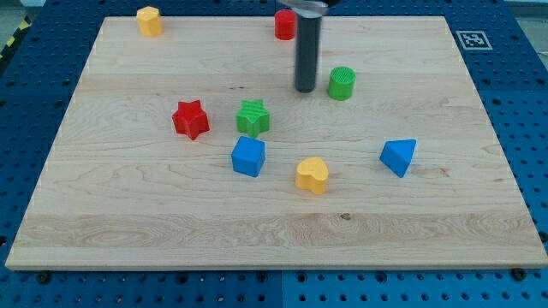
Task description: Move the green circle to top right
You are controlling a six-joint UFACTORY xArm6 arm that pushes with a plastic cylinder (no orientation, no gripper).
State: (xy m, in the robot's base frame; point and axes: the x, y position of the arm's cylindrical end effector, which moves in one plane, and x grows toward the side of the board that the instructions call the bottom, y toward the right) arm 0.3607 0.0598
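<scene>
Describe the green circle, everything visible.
The green circle is a short upright cylinder, bright green, with faint ribbing on its side like printed plastic. It stands flat on the wooden board, in the upper middle, toward the view's right. My tip sits just to its left with a narrow gap showing; nothing else touches it. The nearest other block is the green star, lower left.
</scene>
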